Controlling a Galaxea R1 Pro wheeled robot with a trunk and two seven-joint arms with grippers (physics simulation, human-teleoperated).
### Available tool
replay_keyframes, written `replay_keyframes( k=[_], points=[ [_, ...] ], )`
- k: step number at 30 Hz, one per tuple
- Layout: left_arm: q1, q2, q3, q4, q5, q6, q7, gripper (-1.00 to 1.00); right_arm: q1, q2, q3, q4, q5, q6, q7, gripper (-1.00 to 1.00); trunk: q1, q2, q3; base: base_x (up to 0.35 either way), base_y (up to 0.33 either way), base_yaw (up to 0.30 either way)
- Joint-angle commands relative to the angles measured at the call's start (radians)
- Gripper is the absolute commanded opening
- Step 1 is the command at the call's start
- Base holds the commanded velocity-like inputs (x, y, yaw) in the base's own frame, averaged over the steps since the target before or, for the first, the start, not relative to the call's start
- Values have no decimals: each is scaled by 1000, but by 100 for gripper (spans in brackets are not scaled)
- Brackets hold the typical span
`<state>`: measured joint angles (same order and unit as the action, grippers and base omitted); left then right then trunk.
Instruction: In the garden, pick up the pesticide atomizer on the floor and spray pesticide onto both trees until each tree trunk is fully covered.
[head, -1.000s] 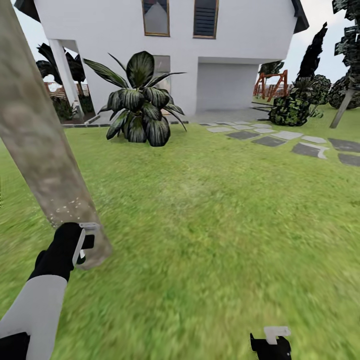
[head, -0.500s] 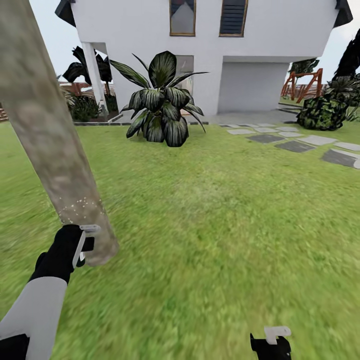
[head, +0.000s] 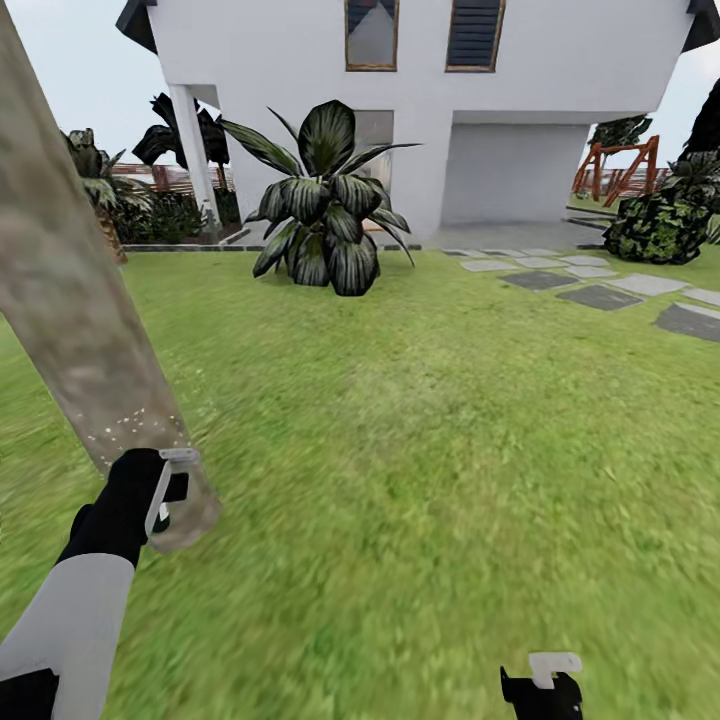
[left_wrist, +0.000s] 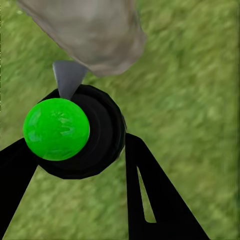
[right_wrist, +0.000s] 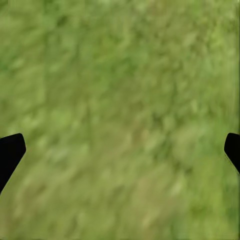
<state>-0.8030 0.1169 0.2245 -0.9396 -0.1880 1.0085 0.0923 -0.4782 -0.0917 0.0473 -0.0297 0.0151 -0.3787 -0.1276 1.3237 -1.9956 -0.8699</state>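
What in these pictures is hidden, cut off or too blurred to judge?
- Tree trunk: the head view's top edge cuts it; its far side is hidden.
- White specks: too small to judge coverage.
- Atomizer: seen end-on in the left wrist view; label hidden.
- Right gripper: cut by the bottom edge.

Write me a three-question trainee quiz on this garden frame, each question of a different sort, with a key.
1. True or false: the white specks on the tree trunk sit in a band near its base, just above the left gripper.
2. Multiple choice: in the left wrist view, what sits between the gripper's fingers? A) a black round object with a bright green cap B) a stepping stone C) nothing
3. Fill in: in the right wrist view, the right gripper's fingertips stand wide apart at the picture's edges, with only ____ between them.

Key: 1 true; 2 A; 3 grass.
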Motion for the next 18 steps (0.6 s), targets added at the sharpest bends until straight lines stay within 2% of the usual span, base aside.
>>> replay_keyframes(
  k=[1, 7, 12, 18],
  points=[
    [-1, 0, 0, -1, -3, 4, 1, -100, 0, 0, 5, 1, 2, -2, -5, 100, 0, 0, -1, 238, -191, 218],
    [-1, 4, 7, 0, -3, 1, 1, -100, 0, 1, 5, 1, 2, -2, -5, 100, 0, 0, -1, 178, -228, 265],
    [3, 8, 11, 13, -4, -3, 3, -100, 0, 1, 5, 1, 2, -2, -5, 100, 0, 0, -1, 49, -269, 275],
    [55, 14, 15, 19, -4, -7, 7, -100, 0, 1, 5, 1, 1, -2, -5, 100, 0, 0, -1, 2, -276, 276]
  ],
)
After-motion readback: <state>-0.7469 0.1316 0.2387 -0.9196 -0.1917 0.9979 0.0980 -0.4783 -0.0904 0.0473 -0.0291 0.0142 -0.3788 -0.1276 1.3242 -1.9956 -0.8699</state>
